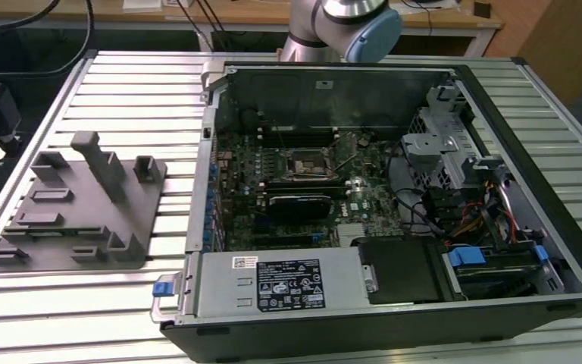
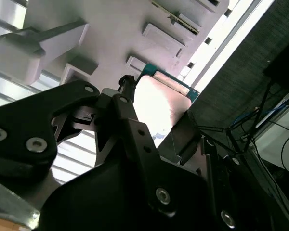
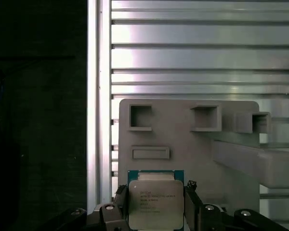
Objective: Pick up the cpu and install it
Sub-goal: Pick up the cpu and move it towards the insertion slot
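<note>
At the exterior view's left, a grey fixture (image 1: 73,220) is seen on the slatted table (image 1: 129,76). To its right the open case (image 1: 332,91) is laid flat, with the socket (image 1: 305,161) near the middle of the board. The arm (image 1: 347,23) is seen at the upper middle of the frame.

In the first wrist view the cpu (image 3: 155,204) is held by the gripper (image 3: 155,190). The fingers (image 3: 190,204) are closed to the chip's width, one against each of two opposite edges, and its silver top is turned to the camera. The fixture is seen well behind the cpu in both wrist views, so the chip is judged to be lifted clear of it. The cpu is near square, its edges squared to the fixture's. The socket is judged to lie well apart from the held cpu, toward the exterior view's right.
</note>
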`<state>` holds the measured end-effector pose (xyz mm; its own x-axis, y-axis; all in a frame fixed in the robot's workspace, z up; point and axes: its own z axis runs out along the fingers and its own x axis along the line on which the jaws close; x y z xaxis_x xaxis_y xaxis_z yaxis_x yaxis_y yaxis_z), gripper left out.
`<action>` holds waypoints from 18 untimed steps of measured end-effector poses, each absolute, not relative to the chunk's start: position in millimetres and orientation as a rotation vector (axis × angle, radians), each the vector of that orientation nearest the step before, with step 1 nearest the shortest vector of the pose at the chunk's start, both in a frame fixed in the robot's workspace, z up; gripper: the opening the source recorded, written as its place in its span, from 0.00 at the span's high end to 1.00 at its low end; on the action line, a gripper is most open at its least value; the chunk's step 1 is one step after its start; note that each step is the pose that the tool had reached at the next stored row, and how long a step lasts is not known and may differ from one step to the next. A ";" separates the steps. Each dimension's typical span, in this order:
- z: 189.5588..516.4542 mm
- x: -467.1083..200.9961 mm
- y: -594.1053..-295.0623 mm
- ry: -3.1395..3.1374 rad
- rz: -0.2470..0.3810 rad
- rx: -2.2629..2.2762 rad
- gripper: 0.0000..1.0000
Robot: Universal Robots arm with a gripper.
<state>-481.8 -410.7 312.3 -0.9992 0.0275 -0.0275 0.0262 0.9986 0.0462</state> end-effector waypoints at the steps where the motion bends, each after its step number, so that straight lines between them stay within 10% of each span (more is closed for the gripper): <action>1: 316.2 -481.8 -410.6 3.112 0.071 0.042 0.45; 18: 377.9 -481.8 -408.9 3.110 0.072 0.042 0.45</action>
<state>-481.8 -408.9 377.9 -0.9992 0.0275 -0.0299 0.0261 0.9986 0.0464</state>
